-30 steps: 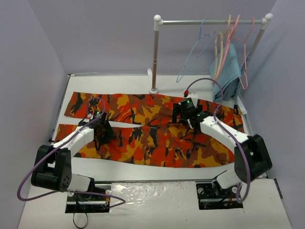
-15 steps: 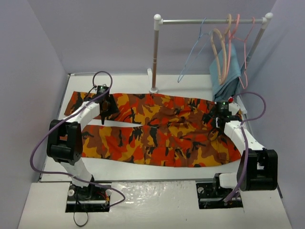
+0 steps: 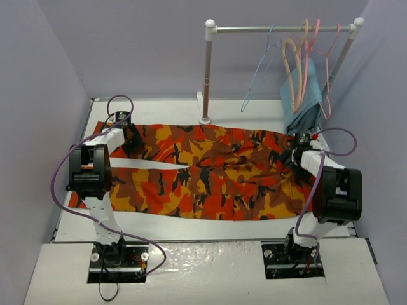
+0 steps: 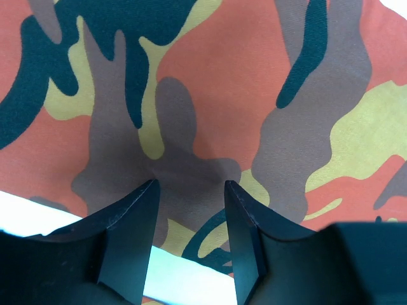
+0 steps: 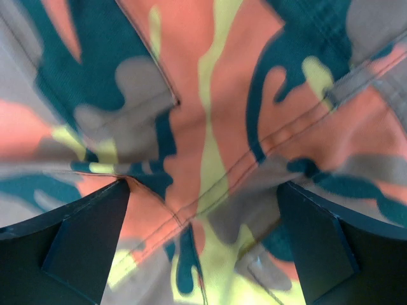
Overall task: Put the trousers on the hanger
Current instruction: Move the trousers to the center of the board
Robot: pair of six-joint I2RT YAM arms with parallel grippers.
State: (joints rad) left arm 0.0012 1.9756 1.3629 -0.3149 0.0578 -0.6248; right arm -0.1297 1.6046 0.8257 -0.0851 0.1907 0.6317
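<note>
The trousers [image 3: 210, 178] lie spread flat across the white bench [image 3: 159, 109], legs running out toward the left gripper [image 3: 124, 132] and waist end under the right gripper [image 3: 291, 155]. The left gripper sits low over the far leg near its cuff end. In its wrist view the left gripper [image 4: 191, 187] has its jaws partly spread, with nothing between them but the flat camouflage cloth [image 4: 210, 82] underneath; the fingers' shadow falls on the fabric just ahead of the tips. A strip of bare bench [image 4: 25, 213] shows behind and to the left of its fingers, so the leg's edge runs right below it.

The right gripper [image 5: 203, 185] has its jaws spread wide. Between and beneath them lies stitched fabric [image 5: 210, 95] with seams crossing on a slant and a dark fold line to the left; it is blurred, and I cannot tell whether the fingertips touch it.

The hanger [image 3: 256, 75], thin light-blue wire, hangs by its hook from the rail [image 3: 280, 28] beyond the right gripper, well apart from both grippers and from the trousers. Further right along the same rail hang a tan wooden hanger [image 3: 294, 70], a pink hanger [image 3: 324, 76] and a teal cloth [image 3: 302, 98], whose lower end reaches down close to the right gripper
</note>
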